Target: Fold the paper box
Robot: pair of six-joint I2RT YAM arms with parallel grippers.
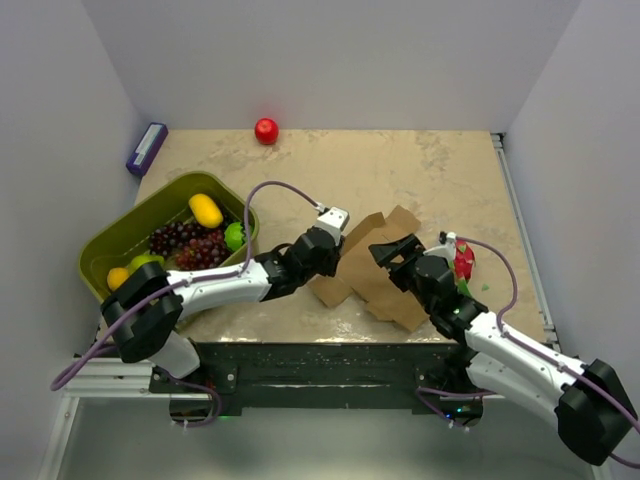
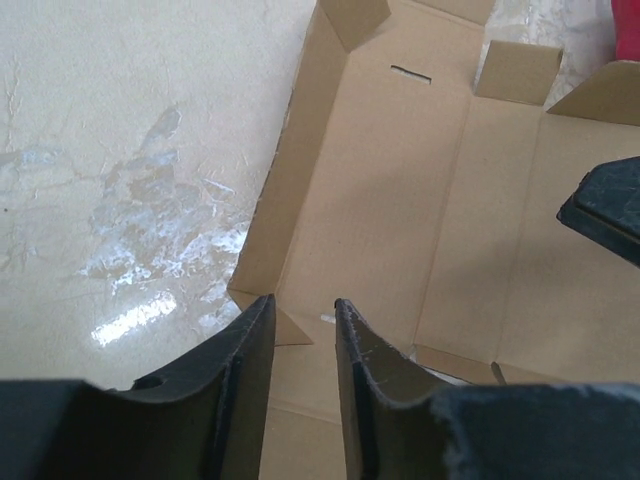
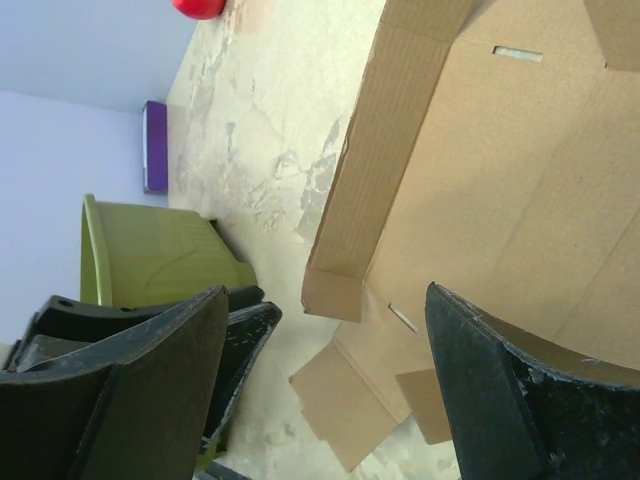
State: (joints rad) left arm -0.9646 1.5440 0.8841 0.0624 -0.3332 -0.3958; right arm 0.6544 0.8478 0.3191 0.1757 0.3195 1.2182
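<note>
The left claw [image 2: 303,325] has its fingers near together, with only a narrow gap. A corner flap of the paper box [image 2: 400,200] shows in this gap, but I cannot tell if they pinch it. The right claw [image 3: 325,295] is spread wide above the same sheet and holds nothing.

The box is plain brown cardboard, unfolded and mostly flat, with creases, small end flaps and a thin slot. One long side panel stands up. It lies close to the near edge of the desk [image 1: 400,170], about the middle, between both claws.

An olive-green basket [image 1: 100,255] with grapes [image 1: 190,245] and other fruit sits at the left edge. A red ball [image 1: 266,130] lies at the far edge, and a purple object [image 1: 146,148] in the far left corner.
</note>
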